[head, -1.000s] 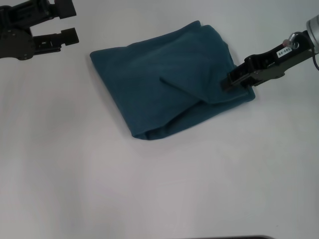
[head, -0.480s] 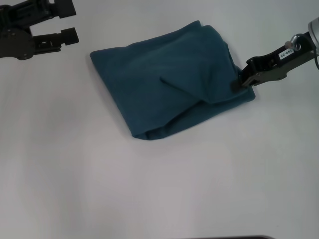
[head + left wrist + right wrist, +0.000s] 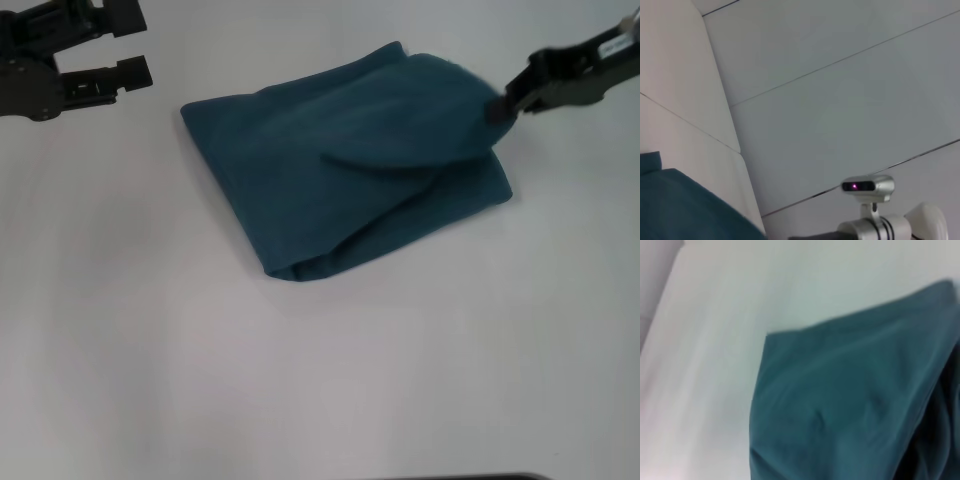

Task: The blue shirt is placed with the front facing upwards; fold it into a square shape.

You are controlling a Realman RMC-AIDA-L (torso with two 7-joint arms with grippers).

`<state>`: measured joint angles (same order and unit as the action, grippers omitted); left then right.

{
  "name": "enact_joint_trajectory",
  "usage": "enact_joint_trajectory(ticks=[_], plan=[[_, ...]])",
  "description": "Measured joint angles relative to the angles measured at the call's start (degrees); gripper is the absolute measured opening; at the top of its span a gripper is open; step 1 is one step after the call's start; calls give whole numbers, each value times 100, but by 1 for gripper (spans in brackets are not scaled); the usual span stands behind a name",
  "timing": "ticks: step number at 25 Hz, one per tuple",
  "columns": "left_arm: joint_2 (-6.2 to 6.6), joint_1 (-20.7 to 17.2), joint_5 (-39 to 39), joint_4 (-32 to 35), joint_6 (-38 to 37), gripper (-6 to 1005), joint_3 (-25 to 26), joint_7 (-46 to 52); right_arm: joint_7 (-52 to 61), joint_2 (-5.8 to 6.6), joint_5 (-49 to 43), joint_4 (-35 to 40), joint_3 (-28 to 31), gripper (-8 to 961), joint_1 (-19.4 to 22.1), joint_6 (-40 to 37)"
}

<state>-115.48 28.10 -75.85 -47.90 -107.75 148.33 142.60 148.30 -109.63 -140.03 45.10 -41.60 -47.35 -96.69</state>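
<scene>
The near part of the worktop (image 3: 300, 400) is lying bare, a smooth, matte white surface.

Further back, the blue shirt (image 3: 330, 190) is resting on it as a compact, several-layer bundle, roughly four-sided but skewed, with one corner pointing toward the robot. Along that near corner the stacked edges are showing as a thick rounded roll rather than a crisp crease, which suits soft cotton that is holding little shape of its own. The cloth is a dark teal-blue with a slightly napped, dull look; no lettering or tag is showing on the exposed faces.

On the shirt's right side the top layer is standing up off the layers beneath in a curved, tent-like flap. That is because the right gripper (image 3: 497, 105) is pinching the flap's edge, closed on the cloth and held above the worktop. The lift is probably serving to carry this layer across the bundle, or to tidy the uneven right edge so the outline comes closer to a square. The right wrist view is showing softly wrinkled teal cloth stretching away over the white surface, with a dark gap and bunched folds at the right.

Farthest back, at the far left, the left gripper (image 3: 125, 45) is hanging well apart from the shirt with its fingers spread and nothing between them, apparently parked so the right arm has room.
</scene>
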Motion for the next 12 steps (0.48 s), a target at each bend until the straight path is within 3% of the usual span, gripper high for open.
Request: enact_joint_trajectory(ticks=[6,12], plan=[[-1,24,0,0,0,863,-12,-4,-10,174,124,98,400,24,9,-31],[4,28,0,0,3,860,-14,-3,-14,209,141,62,411,37,30,-36]])
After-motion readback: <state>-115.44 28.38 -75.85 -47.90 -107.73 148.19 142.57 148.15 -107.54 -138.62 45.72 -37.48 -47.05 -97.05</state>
